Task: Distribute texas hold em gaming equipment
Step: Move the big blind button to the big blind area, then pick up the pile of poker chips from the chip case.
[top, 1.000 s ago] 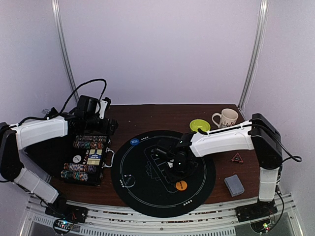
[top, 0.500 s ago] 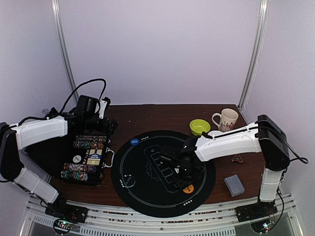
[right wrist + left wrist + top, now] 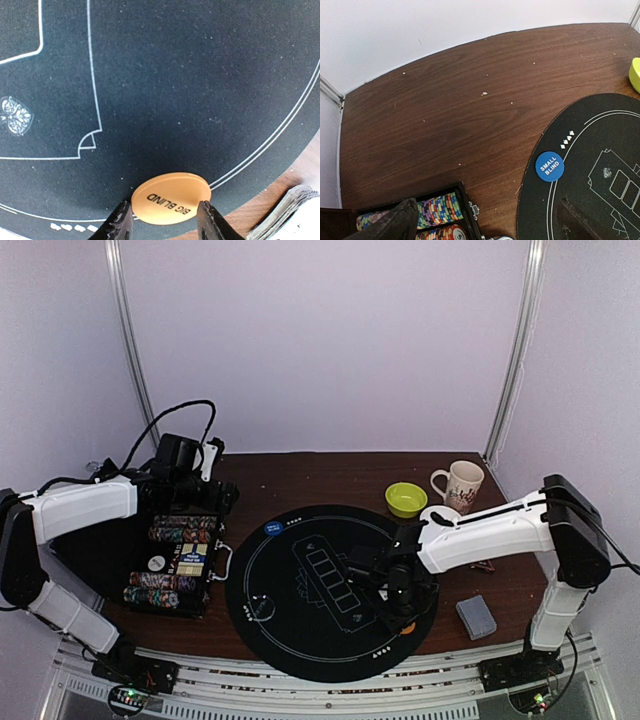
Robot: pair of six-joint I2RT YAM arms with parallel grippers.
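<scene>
The orange disc shows from above at the near right rim of the round black mat, mostly hidden under the right gripper, whose arm reaches in across the table from the right. A blue disc lies on the mat's far left edge. A grey-blue deck of cards sits on the wood just right of the mat. The green bowl and the mug stand at the back right. The left gripper hangs over the far end of the open chip case on the left.

From the left wrist, that arm's two dark fingers stand spread wide at the bottom corners, with nothing between them. The blue disc, lettered SMALL BLIND, rests just inside the mat's edge, and rows of striped chips fill the case.

From the right wrist, the orange disc, lettered BIG BLIND, is pinched between the two fingertips at the mat's outer ring line. The edge of the card deck shows at lower right, on the wood.
</scene>
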